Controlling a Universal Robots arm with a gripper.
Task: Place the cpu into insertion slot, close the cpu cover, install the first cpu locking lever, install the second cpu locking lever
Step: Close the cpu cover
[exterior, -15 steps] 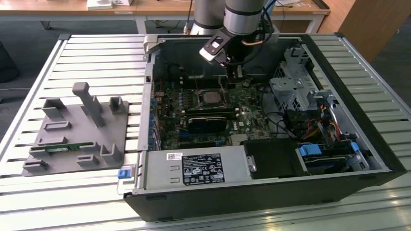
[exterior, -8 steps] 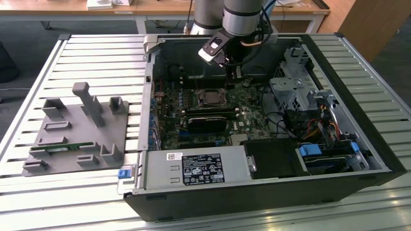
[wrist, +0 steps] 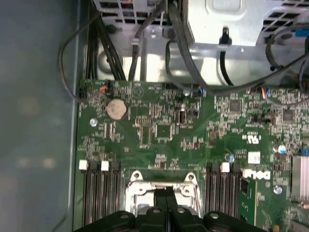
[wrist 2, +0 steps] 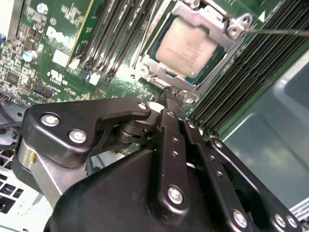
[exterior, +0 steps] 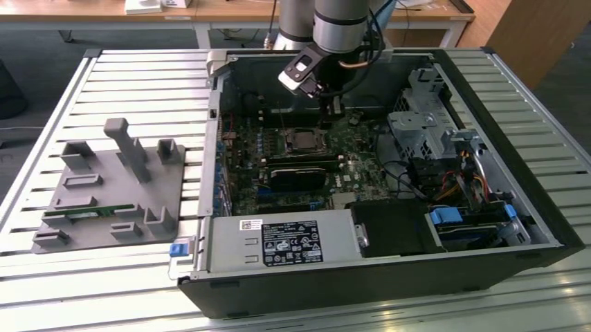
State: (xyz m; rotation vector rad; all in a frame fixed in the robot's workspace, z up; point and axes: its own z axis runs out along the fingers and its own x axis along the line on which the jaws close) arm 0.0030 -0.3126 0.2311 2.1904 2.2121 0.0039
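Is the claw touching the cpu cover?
Cannot tell: in the second wrist view the claw overlaps the cpu cover at its edge, hiding any gap.

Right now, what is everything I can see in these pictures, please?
computer case: one, black, lying open.
motherboard: one, green, inside the case.
cpu: one, silvery, seated in the motherboard.
cpu cover: one, silvery, framing the cpu.
power supply: one, grey, inside the case.
fixture plate: one, grey, exterior view's left of the case.
memory module: one, green, on the fixture plate.
gripper: one, black, shut, tips close by the cpu cover's edge.
robot arm: one, silvery-grey, above the case.
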